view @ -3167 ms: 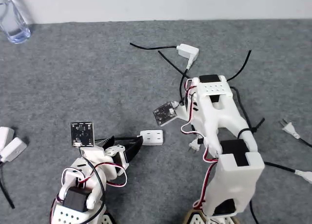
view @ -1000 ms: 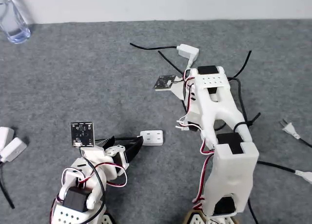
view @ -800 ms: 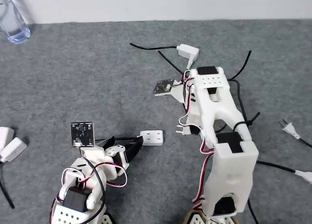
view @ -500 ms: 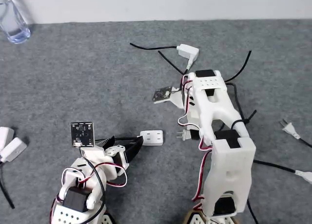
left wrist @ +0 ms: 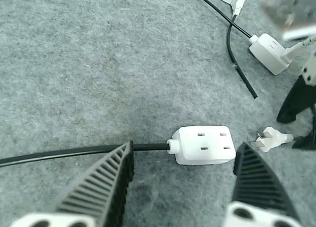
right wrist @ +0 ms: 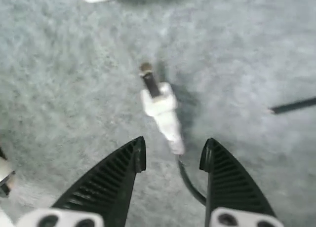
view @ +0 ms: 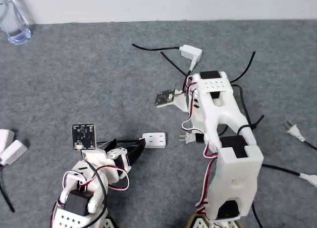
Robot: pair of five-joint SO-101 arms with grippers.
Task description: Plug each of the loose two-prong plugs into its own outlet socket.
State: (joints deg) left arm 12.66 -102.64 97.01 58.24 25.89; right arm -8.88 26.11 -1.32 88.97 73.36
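The left hand (left wrist: 183,149), wide open, sits just beside the socket (left wrist: 202,145) on the table (view: 74,79); near the socket, the right hand (right wrist: 175,142) hangs open over a plug (right wrist: 160,106).

High view overhead, 2 wrist views close, all share plug (view: 186,137)
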